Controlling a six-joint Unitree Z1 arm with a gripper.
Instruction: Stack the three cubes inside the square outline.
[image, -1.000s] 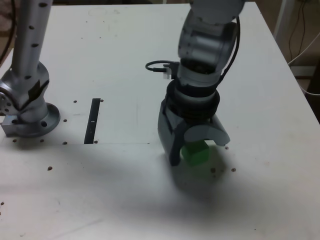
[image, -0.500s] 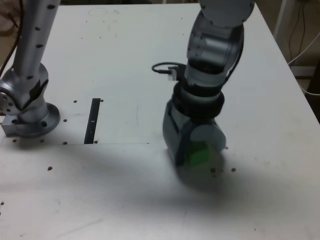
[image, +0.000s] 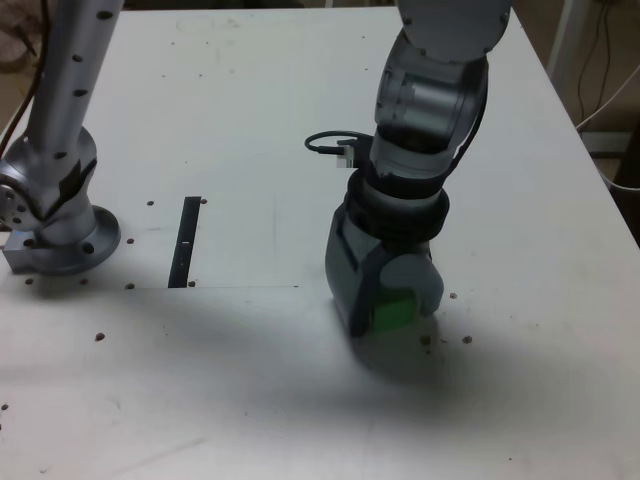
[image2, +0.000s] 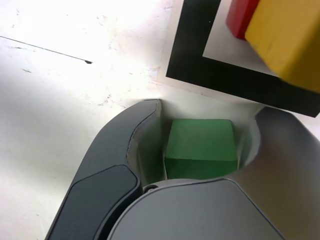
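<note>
The hand is down on the worktop, pinching the green cube just beside the square outline, where the yellow cube already tops the red cube, so only green is left to stack.
</note>
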